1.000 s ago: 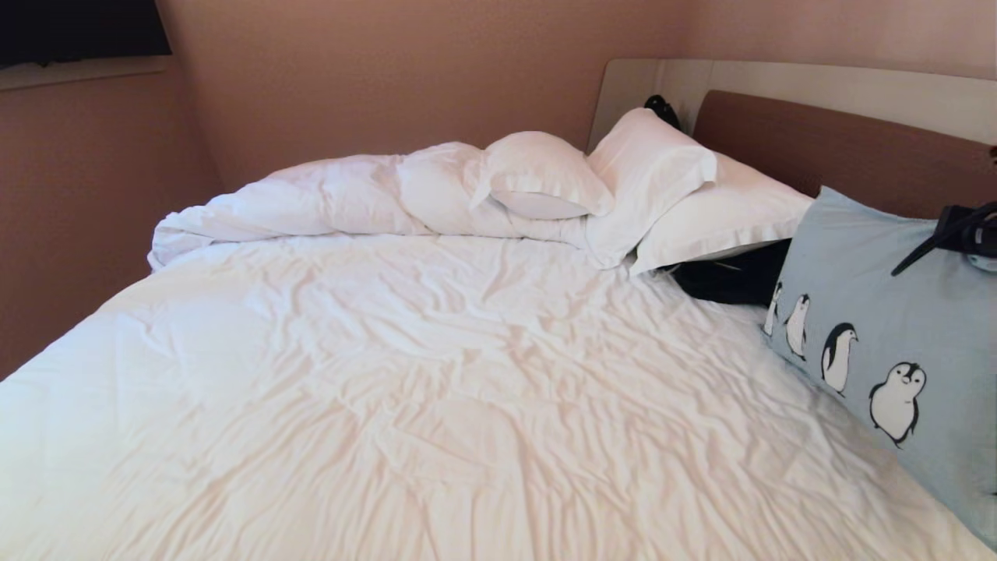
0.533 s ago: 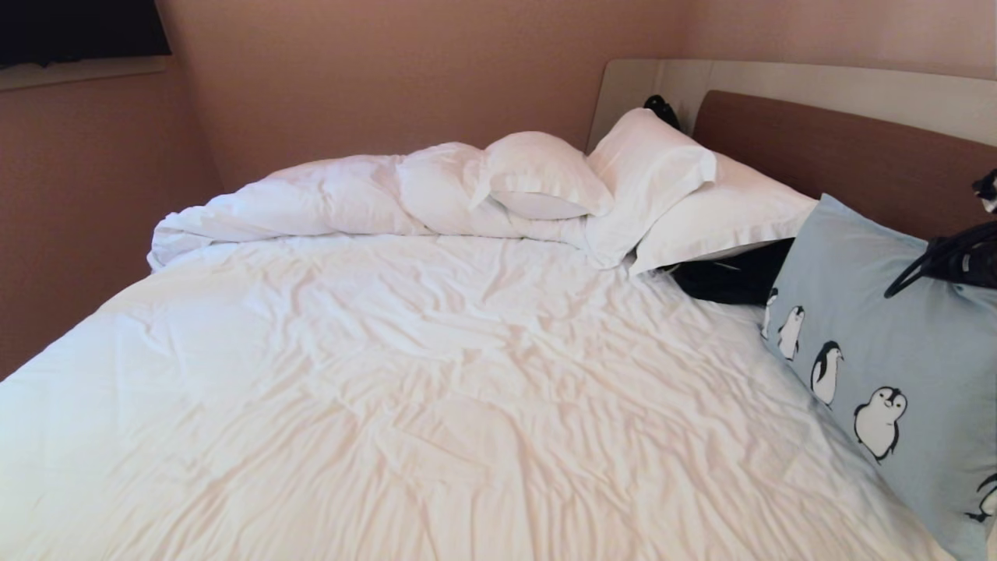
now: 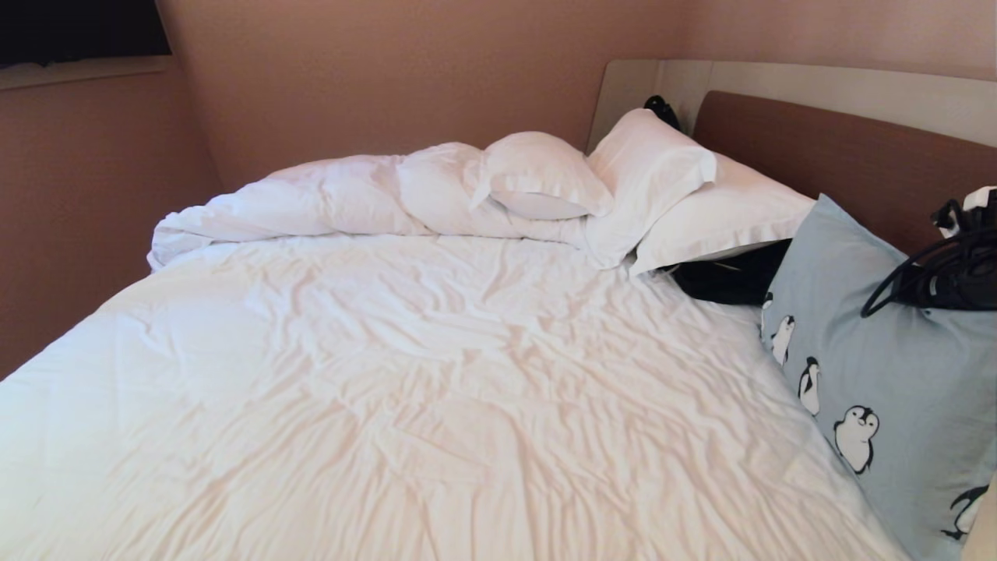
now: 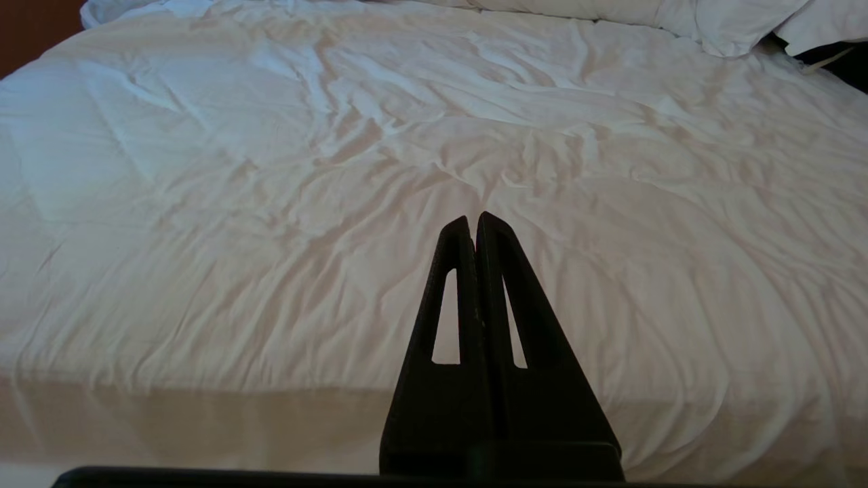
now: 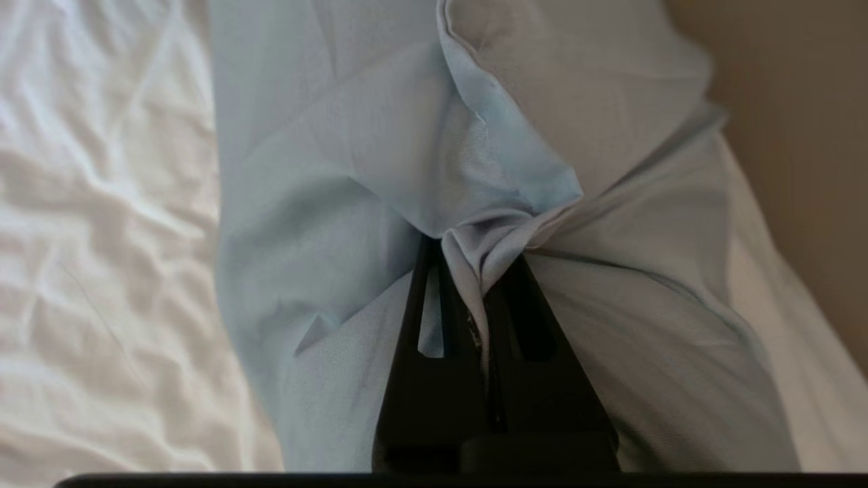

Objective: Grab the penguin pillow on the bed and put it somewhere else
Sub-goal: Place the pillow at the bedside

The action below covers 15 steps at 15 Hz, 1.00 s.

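The right gripper (image 5: pixel 478 271) was clamped on a bunched fold of the penguin pillow (image 3: pixel 880 343), which hung tilted over the bed's (image 3: pixel 436 389) right edge near the headboard (image 3: pixel 818 148); the left gripper (image 4: pixel 475 227) hovered over the sheet, fingers pressed together and holding nothing.

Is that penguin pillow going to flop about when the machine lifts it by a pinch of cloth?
Probably. The right gripper is shut on a bunched fold of the penguin pillow, so the cover looks thin and loose and may stretch or slip. It stands propped on the bed without folding, so likely soft but light.
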### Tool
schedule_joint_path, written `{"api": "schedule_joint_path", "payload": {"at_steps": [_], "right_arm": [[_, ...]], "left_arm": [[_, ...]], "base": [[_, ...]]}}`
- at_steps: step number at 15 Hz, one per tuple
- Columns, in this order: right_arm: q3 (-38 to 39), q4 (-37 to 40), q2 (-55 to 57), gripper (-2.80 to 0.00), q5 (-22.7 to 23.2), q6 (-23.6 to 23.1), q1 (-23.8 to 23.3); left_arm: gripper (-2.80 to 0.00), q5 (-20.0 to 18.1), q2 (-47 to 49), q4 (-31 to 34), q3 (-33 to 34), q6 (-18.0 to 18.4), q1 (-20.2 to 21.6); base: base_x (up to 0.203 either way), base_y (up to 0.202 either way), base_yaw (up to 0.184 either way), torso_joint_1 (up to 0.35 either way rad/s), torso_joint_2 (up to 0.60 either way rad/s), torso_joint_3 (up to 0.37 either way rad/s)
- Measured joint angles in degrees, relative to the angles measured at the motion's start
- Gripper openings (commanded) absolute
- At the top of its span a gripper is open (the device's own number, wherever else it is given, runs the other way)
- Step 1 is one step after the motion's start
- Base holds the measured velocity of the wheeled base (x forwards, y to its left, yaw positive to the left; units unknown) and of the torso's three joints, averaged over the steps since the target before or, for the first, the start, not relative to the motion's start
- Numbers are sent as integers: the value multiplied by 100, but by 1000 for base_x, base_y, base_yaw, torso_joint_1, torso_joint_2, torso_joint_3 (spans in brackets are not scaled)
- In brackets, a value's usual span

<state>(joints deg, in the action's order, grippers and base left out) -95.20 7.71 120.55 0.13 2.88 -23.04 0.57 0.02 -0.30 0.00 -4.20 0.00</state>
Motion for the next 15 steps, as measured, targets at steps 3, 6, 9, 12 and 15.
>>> {"api": "schedule_joint_path", "payload": {"at_steps": [3, 6, 9, 12, 15], "right_arm": [[-8, 44, 254, -280, -18, 195, 13], [-276, 279, 484, -280, 2, 543, 24], [-806, 678, 780, -280, 20, 935, 23], [-1358, 1144, 1138, -280, 59, 1308, -67], [-1524, 1491, 1348, -280, 161, 1617, -135]], "left_arm": [[-280, 0, 0, 0, 0, 2, 0], [-280, 3, 0, -1, 0, 2, 0], [-280, 2, 0, -2, 0, 2, 0], [-280, 2, 0, -2, 0, 2, 0], [-280, 2, 0, 0, 0, 2, 0]], "base": [[0, 0, 0, 0, 0, 0], [0, 0, 0, 0, 0, 0], [0, 0, 0, 0, 0, 0], [0, 0, 0, 0, 0, 0], [0, 0, 0, 0, 0, 0]]}}
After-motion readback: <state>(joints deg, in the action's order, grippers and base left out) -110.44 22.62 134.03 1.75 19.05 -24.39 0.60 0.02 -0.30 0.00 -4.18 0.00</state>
